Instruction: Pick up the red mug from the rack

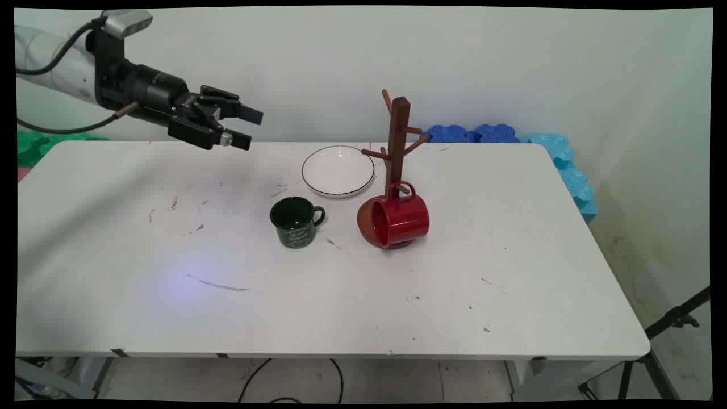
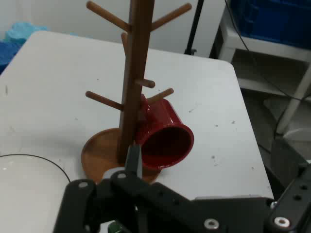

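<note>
- White wall behind, a scuffed white table [image 1: 397, 307] in front; blue foam mats [image 1: 511, 136] lie along its far right edge and green ones [image 1: 34, 145] at the far left.
- Your gripper [image 1: 250, 128] hangs in the air over the table's far left side, pointing right. Its fingers stand apart with nothing between them, and it touches nothing.
- The nearest things are the green mug [image 1: 295, 221], upright with its handle to the right, and the white plate [image 1: 338, 170] just behind it. Both are well apart from the hand.
- The hand view looks straight at the wooden mug stand [image 2: 131, 97] and the red mug [image 2: 165, 138]. The mug hangs by its handle on a low peg, tipped on its side and leaning against the stand's base.
- If you move in toward the stand, my judgement is to come level and slow. Pegs stick out on every side, and the tilted mug would likely swing if nudged.
- The red mug hides most of the stand's base in the main view.
- The plate is cut off at the hand view's lower left, and the linkage covers the green mug there.
- You cannot read the lettering on the green mug.
</note>
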Robot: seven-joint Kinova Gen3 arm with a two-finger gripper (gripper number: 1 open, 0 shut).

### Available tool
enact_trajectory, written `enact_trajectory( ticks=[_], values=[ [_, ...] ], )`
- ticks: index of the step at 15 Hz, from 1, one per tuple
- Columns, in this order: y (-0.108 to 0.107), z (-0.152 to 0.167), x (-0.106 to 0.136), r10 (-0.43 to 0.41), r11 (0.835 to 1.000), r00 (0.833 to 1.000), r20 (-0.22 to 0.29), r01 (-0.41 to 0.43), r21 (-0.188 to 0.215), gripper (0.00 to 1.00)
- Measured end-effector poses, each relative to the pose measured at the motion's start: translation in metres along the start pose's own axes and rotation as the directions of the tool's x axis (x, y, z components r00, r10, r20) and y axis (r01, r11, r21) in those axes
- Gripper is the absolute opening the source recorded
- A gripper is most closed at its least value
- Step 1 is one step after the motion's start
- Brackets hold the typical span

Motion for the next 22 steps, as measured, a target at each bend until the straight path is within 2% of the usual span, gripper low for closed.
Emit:
enact_trajectory(
  ticks=[2,5,10,16,20,22],
  values=[
    [0.003,0.004,-0.002,-0.005,1.0,1.0,-0.009,0.005,0.007,1.0],
    [0.012,0.017,0.003,-0.028,0.999,0.999,-0.029,0.029,0.038,1.0],
    [0.05,0.067,0.036,-0.09,0.993,0.994,-0.065,0.095,0.076,1.0],
    [0.081,0.121,0.054,-0.142,0.982,0.989,-0.042,0.146,0.118,1.0],
    [0.089,0.158,0.05,-0.175,0.969,0.984,-0.016,0.175,0.172,1.0],
    [0.091,0.17,0.046,-0.187,0.965,0.982,-0.013,0.186,0.187,1.0]
  ],
)
